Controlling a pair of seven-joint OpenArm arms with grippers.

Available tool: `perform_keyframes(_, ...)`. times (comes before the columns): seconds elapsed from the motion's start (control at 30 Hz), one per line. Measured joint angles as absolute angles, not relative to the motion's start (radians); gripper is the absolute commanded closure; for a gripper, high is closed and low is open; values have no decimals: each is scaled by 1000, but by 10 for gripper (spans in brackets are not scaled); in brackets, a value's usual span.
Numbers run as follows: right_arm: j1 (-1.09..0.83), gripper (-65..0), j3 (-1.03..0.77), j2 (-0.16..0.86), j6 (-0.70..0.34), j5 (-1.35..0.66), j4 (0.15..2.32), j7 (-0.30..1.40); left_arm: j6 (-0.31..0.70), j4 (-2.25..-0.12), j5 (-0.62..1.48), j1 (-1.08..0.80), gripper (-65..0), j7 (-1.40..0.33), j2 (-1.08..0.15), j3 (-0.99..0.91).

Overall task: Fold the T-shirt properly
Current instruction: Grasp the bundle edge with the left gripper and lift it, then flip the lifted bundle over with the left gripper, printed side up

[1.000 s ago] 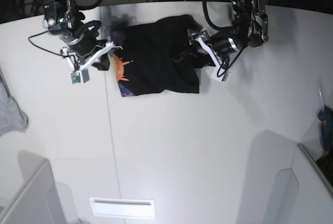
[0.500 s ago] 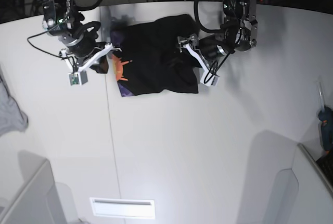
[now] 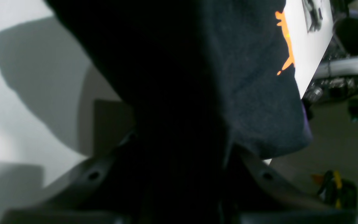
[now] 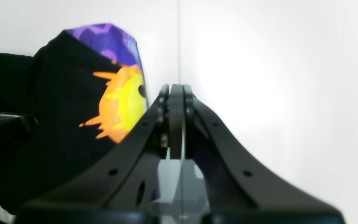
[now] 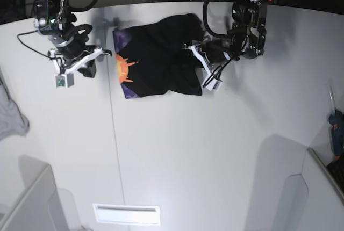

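The T-shirt (image 5: 158, 62) lies bunched at the far side of the white surface (image 5: 177, 150), roughly btwn the two arms, with the orange-yellow print turned up along its edge on the right-arm side. It's a rumpled, partly folded heap, long axis running arm to arm.

Left gripper (image 5: 200, 59) sits at the shirt's other edge. In the left wrist view black cloth (image 3: 179, 93) fills the space btwn the jaws, so it looks to be pinching the fabric, w/ the rest draped ahead of it twd the print.

Right gripper (image 5: 80, 65) is off the cloth, on bare surface just beside the print edge. In the right wrist view its jaws are pressed together w/ nothing btwn them (image 4: 172, 124); the shirt (image 4: 57, 109) lies to that view's left.

Key relation: the shirt stretches from the left gripper twd the right arm. The left arm is on the cloth and so is prob. the one to carry the next fold across; the right would need to spread its jaws and step sideways to catch the print edge.
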State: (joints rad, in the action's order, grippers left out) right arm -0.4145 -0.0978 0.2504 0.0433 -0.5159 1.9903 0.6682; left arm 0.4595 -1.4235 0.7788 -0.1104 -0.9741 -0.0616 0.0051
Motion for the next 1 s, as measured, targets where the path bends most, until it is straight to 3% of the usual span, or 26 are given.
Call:
perform_keyframes(0.3, -466, 0, -164, 232, 43, -562, 1990, 665, 460, -1420, 789, -16, 0, -967, -194, 202)
perform_keyframes(0.6, -506, 0, -256, 207, 44, -645, 1990, 670, 460, -1423, 795, 164, 0, -946, -359, 528)
perform_keyframes(1.0, -564, 0, -258, 101, 44, -644, 1961, 659, 479, -1434, 646, 392, 0, -937, -416, 865)
